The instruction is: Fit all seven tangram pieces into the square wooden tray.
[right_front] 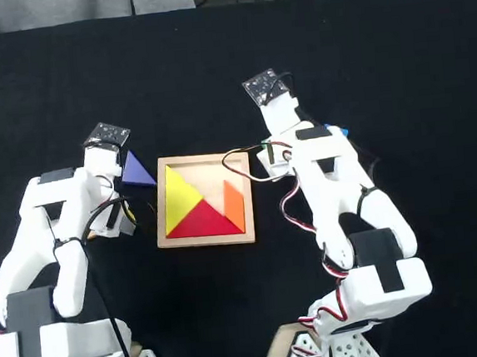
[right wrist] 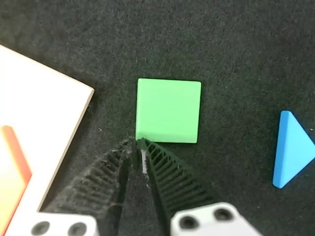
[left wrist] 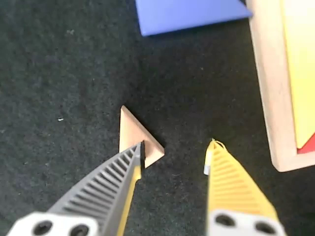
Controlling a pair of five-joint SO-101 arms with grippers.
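the left gripper (left wrist: 177, 145) has its fingers spread wide apart and holds nothing. one finger (left wrist: 125, 169) touches the edge of a small tan triangle (left wrist: 134, 133). the other finger is off to the side, with bare black cloth (left wrist: 59, 73) between them. i think it sits like this to close on the little piece, but the piece is not between the fingers yet. the tan triangle lies flat. its long side seems to run the same way the fingers point, and one sharp corner points away from the gripper. farther ahead lies a purple triangle (left wrist: 189, 14), one edge facing the gripper. the wooden tray (left wrist: 268, 98) is out past the free finger, with a yellow piece (left wrist: 300, 64) and a red piece (left wrist: 309, 146) inside.

the right gripper (right wrist: 139, 143) has its fingers pressed together with nothing in them. the tips touch the near corner of the green square (right wrist: 169, 110). i think they are together so they can push the square like a stick. the square lies flat, straight ahead, and has no long side. a blue triangle (right wrist: 290, 150) lies off to one side, its long side running the way the fingers point. the tray is on the other side, with an orange piece (right wrist: 12, 167) in it.
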